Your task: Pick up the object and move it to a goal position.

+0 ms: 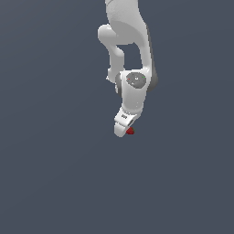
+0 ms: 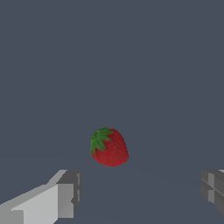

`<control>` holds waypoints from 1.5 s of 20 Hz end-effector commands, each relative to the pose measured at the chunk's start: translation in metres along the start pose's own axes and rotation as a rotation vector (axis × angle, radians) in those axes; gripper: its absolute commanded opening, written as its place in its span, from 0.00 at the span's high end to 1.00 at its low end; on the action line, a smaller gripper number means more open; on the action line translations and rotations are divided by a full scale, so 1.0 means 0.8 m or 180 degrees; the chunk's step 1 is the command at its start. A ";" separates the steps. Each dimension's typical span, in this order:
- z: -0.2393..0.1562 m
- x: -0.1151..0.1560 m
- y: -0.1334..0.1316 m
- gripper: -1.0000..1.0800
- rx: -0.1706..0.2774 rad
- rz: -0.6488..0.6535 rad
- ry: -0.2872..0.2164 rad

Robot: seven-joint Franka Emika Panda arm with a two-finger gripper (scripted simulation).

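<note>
Below the white arm, on the plain grey ground, the object is lying just beside the tip of the pincer, on the exterior view's right of it. Seen from the wrist view, the object is showing itself as a small strawberry, red with a green leafy cap, and it is sitting apart from both fingers. One finger and its opposite are standing wide apart, so the pincer is spread and gripping nothing. No goal marker is showing in either view.

Judging from this, the grasp is not yet made, and the fruit is looking to be ahead of the gap between the fingers, not inside it. If the fingers are closing from this stance, they are likely meeting on empty air. If the arm is descending without first centring, a fingertip may be nudging the rounded fruit and sending it rolling away. Its tapering shape is also risking a squeeze-out, should the pads be catching only the narrow end.
</note>
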State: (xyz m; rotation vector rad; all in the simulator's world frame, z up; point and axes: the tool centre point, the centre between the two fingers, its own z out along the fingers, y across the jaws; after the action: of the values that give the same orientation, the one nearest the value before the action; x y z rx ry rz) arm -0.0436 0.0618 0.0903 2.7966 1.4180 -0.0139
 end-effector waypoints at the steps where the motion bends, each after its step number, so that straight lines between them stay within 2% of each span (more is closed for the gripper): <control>1: 0.006 0.002 -0.008 0.04 -0.0001 -0.0237 0.0008; 12: 0.021 0.005 -0.029 0.04 0.0000 -0.0814 0.0032; 21: 0.028 0.006 -0.030 0.04 0.0001 -0.0843 0.0033; 30: 0.076 0.005 -0.032 0.04 0.0000 -0.0858 0.0033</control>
State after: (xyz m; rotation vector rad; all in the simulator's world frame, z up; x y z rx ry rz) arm -0.0619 0.0798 0.0355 2.5866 1.7838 -0.0015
